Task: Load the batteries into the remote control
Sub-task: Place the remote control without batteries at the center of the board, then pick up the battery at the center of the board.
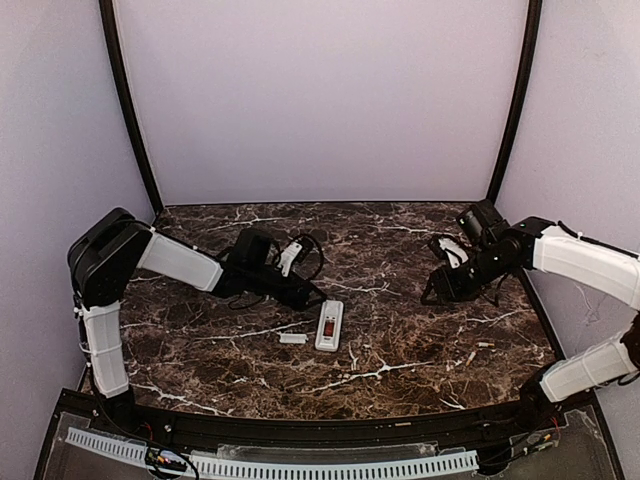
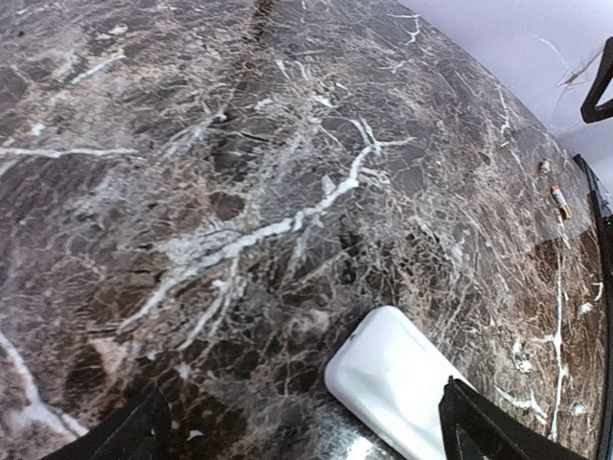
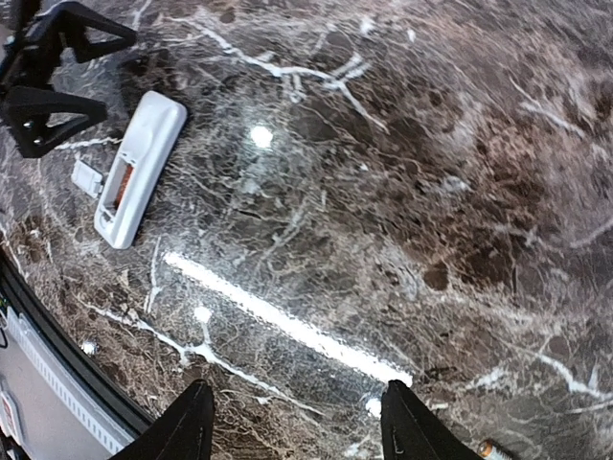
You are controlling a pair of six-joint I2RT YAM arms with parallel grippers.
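Likely light, rigid, slick: pinch the remote control (image 1: 331,312) across its long edges. Left gripper (image 2: 306,422) and right gripper (image 3: 302,422) stand spread, empty.

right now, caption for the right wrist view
remote control lies back up, cover piece beside it, open left gripper nearby

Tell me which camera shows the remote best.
Right wrist: the whole remote lies in view, back up, its open compartment showing reddish inside. The top external view shows it whole but small. The left wrist view catches only one plain white end, cut off by the frame edge.
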